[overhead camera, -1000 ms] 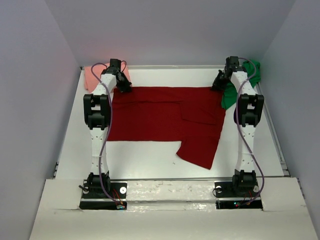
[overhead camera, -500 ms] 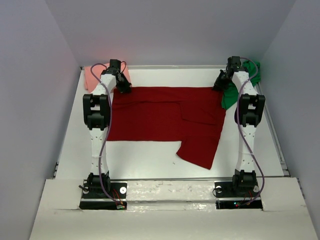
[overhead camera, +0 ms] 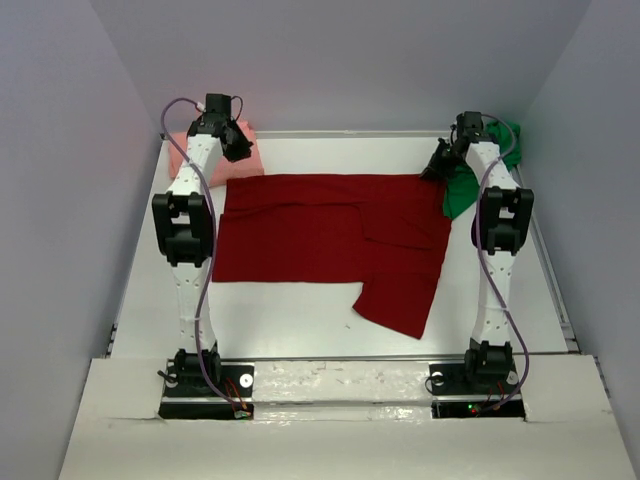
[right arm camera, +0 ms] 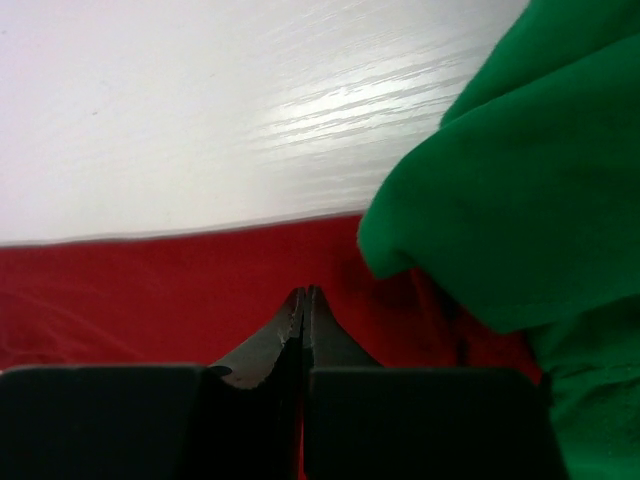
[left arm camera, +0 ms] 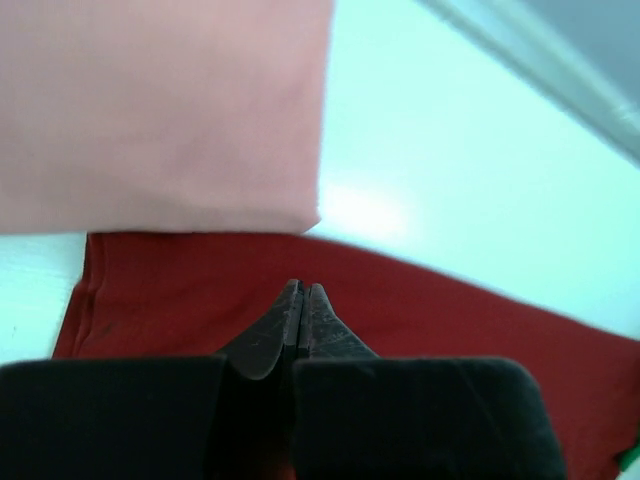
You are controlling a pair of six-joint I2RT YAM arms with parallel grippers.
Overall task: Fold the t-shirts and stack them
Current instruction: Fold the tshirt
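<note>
The dark red t-shirt (overhead camera: 330,235) lies partly folded on the white table (overhead camera: 290,320), one sleeve pointing toward the near edge. The salmon pink t-shirt (overhead camera: 183,155) lies folded at the far left corner. The bright green t-shirt (overhead camera: 462,192) is bunched at the far right corner. My left gripper (overhead camera: 236,148) is shut and empty, raised over the red shirt's far left corner beside the pink shirt (left arm camera: 160,110). My right gripper (overhead camera: 437,168) is shut, its tips (right arm camera: 304,292) over the red shirt's far right corner (right arm camera: 150,290), next to the green shirt (right arm camera: 500,200).
The table has a raised rim along the back (overhead camera: 340,133) and walls close on the left, right and back. Both arm bases stand at the near edge (overhead camera: 340,380).
My left gripper has lifted off the red shirt's far left corner and moved back and left toward the pink shirt. The right gripper and the red shirt have stayed put.
</note>
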